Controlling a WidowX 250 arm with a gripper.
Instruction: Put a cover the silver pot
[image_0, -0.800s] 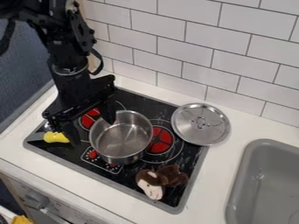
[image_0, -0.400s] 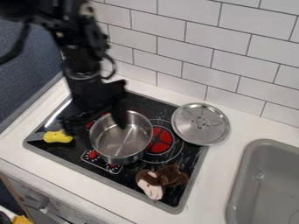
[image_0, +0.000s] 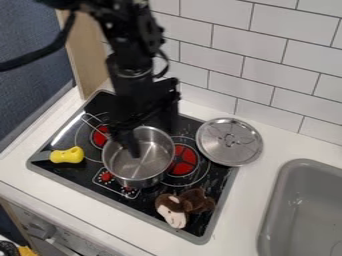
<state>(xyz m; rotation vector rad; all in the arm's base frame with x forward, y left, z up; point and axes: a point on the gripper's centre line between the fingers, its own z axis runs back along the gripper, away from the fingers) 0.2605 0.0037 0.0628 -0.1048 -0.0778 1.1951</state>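
Gripper (image_0: 153, 142), its 2 fingers wide apart, has shifted across the pot (image_0: 137, 181) toward the lid (image_0: 230, 145).

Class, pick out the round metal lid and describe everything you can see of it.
The lid is a round, silver-coloured disc, shiny like metal, with a raised rim and a small handle at its centre, facing up. It lies off the pot, to the right of it in the picture, over the back right corner of the black stove top and partly over the white counter. The gripper is not touching it.
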